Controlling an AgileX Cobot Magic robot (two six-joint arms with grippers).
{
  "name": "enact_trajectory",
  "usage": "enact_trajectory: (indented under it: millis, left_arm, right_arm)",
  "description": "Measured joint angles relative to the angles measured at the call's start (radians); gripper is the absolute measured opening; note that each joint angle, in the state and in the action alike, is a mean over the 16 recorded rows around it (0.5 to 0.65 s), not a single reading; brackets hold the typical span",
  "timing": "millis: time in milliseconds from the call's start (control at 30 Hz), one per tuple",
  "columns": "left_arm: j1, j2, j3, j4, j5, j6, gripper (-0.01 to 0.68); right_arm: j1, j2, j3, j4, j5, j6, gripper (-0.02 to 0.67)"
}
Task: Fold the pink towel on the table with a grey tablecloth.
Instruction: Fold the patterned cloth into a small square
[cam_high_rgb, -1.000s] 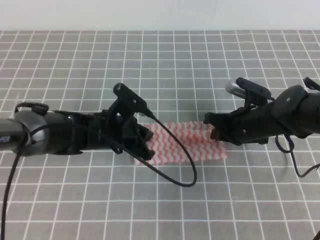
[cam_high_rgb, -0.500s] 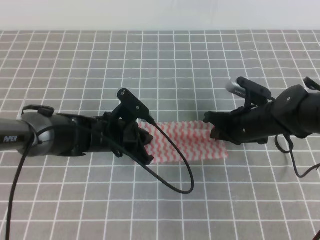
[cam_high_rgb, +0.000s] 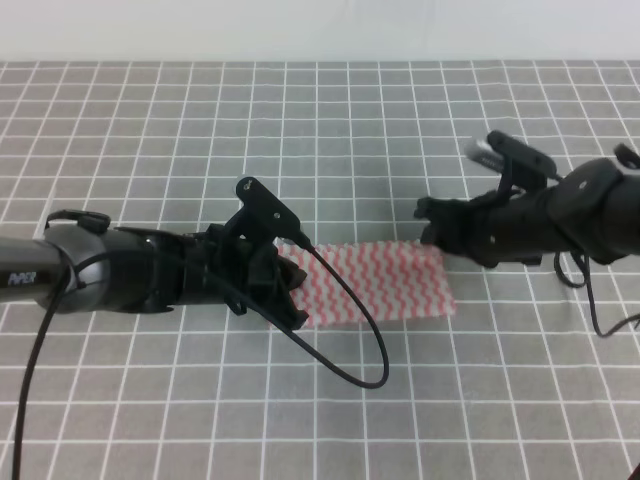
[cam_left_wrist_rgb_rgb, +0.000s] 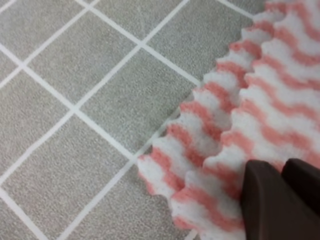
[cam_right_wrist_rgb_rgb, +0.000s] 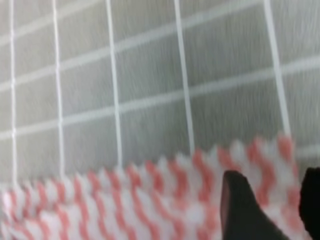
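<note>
- Two layers of the pink towel show at its left end in my left wrist view, one zigzag edge lying just inside the other, so the cloth is doubled there.
- It lies as a long flat strip on the table with a grey tablecloth, near the middle of the high view, running left to right between my two arms.
- Its stripes are pink and white wavy zigzags, and the edges are cut in small points; the corner nearest my left camera looks soft and a little fuzzy.
- My left gripper sits at the strip's left end. In the wrist view my two dark fingers lie pressed side by side over the cloth with only a thin seam between them, so they are clenched; I cannot tell whether any fabric is pinched in that seam.
- My right gripper is at the strip's far right corner, above its top edge in the high view.
- From my right wrist camera, which is blurred, my two dark fingertips stand apart with striped towel showing in the gap between them; they are released.
- White grid lines cross the grey cloth all round the towel.
</note>
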Motion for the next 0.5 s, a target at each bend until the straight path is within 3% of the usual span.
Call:
enact_trajectory:
  millis: [133, 500]
  left_arm:
    - [0.0, 0.0, 0.001, -0.001, -0.004, 0.0, 0.064]
    - [0.0, 0.0, 0.001, -0.001, -0.003, 0.0, 0.064]
  right_arm:
    - [-0.008, -0.001, -0.043, -0.004, 0.05, -0.016, 0.216]
    - [0.001, 0.019, -0.129, -0.021, 0.234, -0.069, 0.036]
